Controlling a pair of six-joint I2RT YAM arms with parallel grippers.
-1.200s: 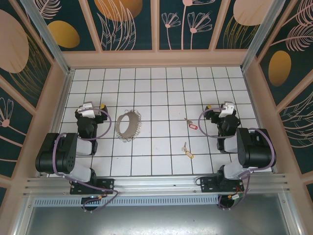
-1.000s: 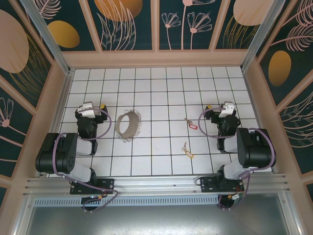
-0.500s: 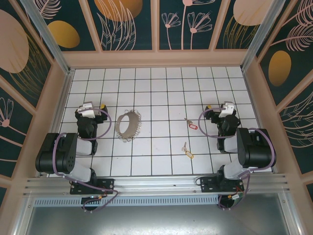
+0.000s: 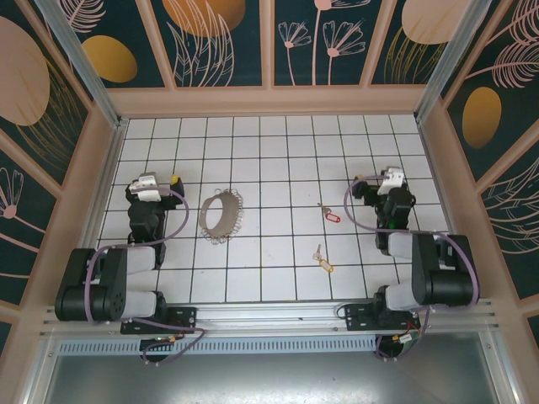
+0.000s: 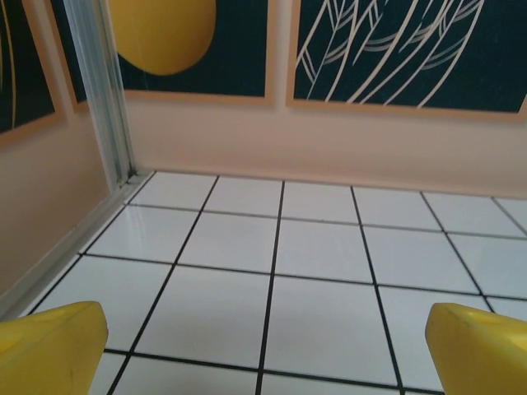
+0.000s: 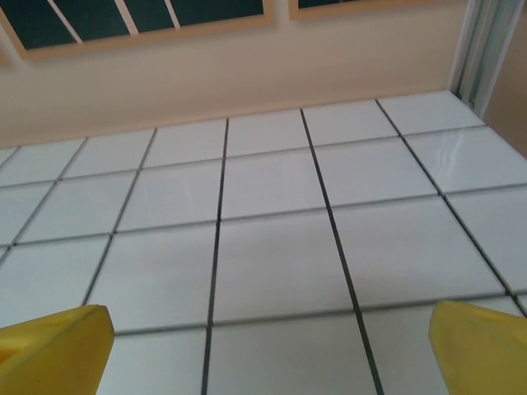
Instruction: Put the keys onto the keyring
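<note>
The keyring (image 4: 221,215), a wide grey-brown hoop fringed with small metal rings, lies on the white tiles left of centre. The red-tagged key (image 4: 329,215) rests right of centre, and the tan-tagged key (image 4: 322,262) lies nearer the front edge. My left gripper (image 4: 154,182) hovers left of the keyring, apart from it. My right gripper (image 4: 381,180) sits right of the red-tagged key, clear of it. In the left wrist view the left gripper (image 5: 268,346) is open over bare tile, yellow fingertips (image 5: 49,341) wide apart. The right gripper (image 6: 268,346) is likewise open with nothing between its fingertips (image 6: 53,341).
Patterned walls enclose the tiled floor (image 4: 278,160) on three sides. An aluminium post (image 5: 103,90) marks the far left corner, close ahead of the left gripper. The arm bases sit on the rail (image 4: 269,316) at the near edge.
Both arms have shifted: their upper links dropped lower and each gripper moved slightly toward the far wall. The keyring and both keys have stayed put.
</note>
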